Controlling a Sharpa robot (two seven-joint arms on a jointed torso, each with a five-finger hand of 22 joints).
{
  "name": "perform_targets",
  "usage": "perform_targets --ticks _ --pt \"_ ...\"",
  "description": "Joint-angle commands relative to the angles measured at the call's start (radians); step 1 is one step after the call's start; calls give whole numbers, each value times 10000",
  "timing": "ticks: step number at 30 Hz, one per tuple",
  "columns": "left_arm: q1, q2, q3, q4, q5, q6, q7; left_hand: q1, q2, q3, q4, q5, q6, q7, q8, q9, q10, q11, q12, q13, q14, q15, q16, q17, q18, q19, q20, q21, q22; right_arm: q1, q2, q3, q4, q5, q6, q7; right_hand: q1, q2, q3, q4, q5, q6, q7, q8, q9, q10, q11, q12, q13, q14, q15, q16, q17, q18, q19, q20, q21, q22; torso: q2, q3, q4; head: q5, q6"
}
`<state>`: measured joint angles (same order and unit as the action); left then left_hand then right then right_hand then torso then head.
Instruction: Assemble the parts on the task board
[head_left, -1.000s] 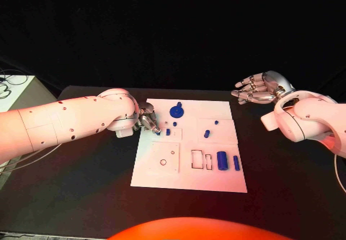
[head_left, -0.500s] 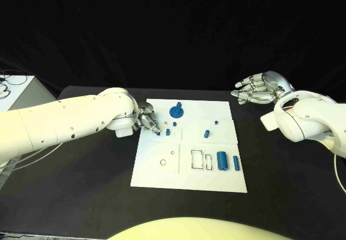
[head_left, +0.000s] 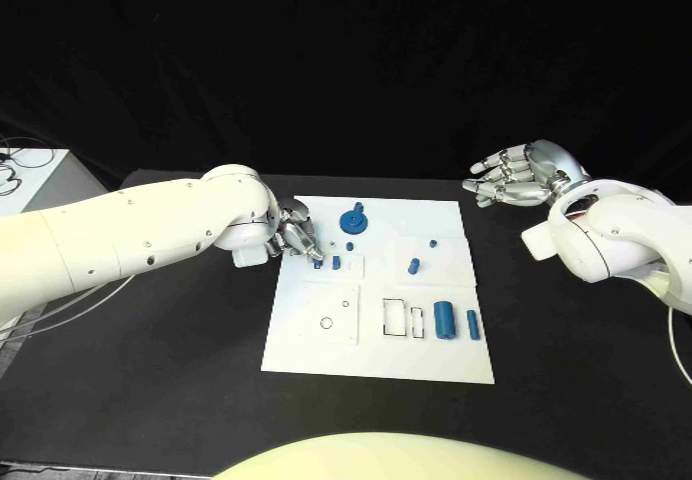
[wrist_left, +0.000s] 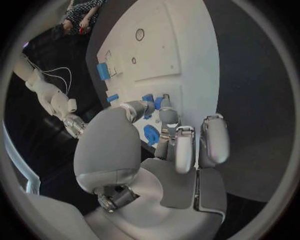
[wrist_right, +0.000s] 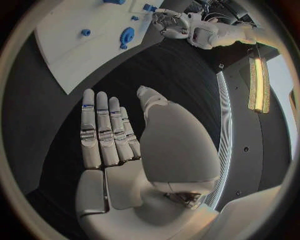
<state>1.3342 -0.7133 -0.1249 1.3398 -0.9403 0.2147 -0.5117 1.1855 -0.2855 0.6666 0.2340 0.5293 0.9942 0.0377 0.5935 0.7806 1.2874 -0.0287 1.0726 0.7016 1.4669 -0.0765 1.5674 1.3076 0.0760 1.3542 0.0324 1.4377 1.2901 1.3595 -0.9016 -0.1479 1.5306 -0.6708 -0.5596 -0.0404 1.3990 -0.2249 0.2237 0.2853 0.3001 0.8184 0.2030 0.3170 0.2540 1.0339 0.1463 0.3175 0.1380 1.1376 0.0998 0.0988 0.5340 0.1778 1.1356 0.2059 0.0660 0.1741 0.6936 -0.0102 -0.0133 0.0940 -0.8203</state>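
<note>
Resting at the left edge of the white board (head_left: 378, 362), the left robot hand (head_left: 299, 240) was seen pinching a small blue peg (head_left: 317, 265). The right robot hand (head_left: 515, 178) was held released, fingers extended, beyond the board's far right corner.

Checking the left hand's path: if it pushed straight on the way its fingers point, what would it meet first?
Probably the small blue part just beyond the left hand, on the task board; depth is unclear.

Head camera looks steeply down on the counter (head_left: 173, 400), task board (head_left: 378, 360) mid-frame. Left wrist camera sits close behind its robot hand (wrist_left: 169, 145), facing the board (wrist_left: 187, 60). Right wrist view shares the board (wrist_right: 75, 35), farther off.
</note>
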Motion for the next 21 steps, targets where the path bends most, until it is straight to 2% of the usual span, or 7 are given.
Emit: perform_targets --ticks 1,8,21 --pt "29 78 22 -81 366 680 68 11 47 2176 -2239 44 88 14 24 9 87 -70 58 7 1039 -79 34 2632 -82 74 -23 57 5 -5 7 1 0 -18 132 137 -1 104 42 -4 48 12 164 38 -12 52 47 -33 -10 -44 5 -32 -8 58 -92 9 -11 -9 -3 9 6 -17 -19" --pt "57 193 36 -299 350 1016 42 9 45 2179 -2246 53 94 13 21 8 89 -72 56 6 1039 -81 34 2632 -84 78 -24 61 12 -6 9 1 -4 -18 134 137 -1 104 42 -4 48 12 164 38 -12 52 47 -33 -10 -44 5 -32 -8 58 -92 9 -11 -9 -9 7 5 -3 -57" --pt "80 307 38 -561 17 1020 27 7 42 2186 -2257 72 105 11 13 5 93 -74 57 9 1039 -83 34 2632 -82 71 -27 59 5 -6 6 1 -4 -18 135 140 2 102 47 -10 50 9 166 37 -18 56 51 -44 -38 -43 7 -45 -32 59 -100 13 -9 -34 -17 5 15 -8 -70"
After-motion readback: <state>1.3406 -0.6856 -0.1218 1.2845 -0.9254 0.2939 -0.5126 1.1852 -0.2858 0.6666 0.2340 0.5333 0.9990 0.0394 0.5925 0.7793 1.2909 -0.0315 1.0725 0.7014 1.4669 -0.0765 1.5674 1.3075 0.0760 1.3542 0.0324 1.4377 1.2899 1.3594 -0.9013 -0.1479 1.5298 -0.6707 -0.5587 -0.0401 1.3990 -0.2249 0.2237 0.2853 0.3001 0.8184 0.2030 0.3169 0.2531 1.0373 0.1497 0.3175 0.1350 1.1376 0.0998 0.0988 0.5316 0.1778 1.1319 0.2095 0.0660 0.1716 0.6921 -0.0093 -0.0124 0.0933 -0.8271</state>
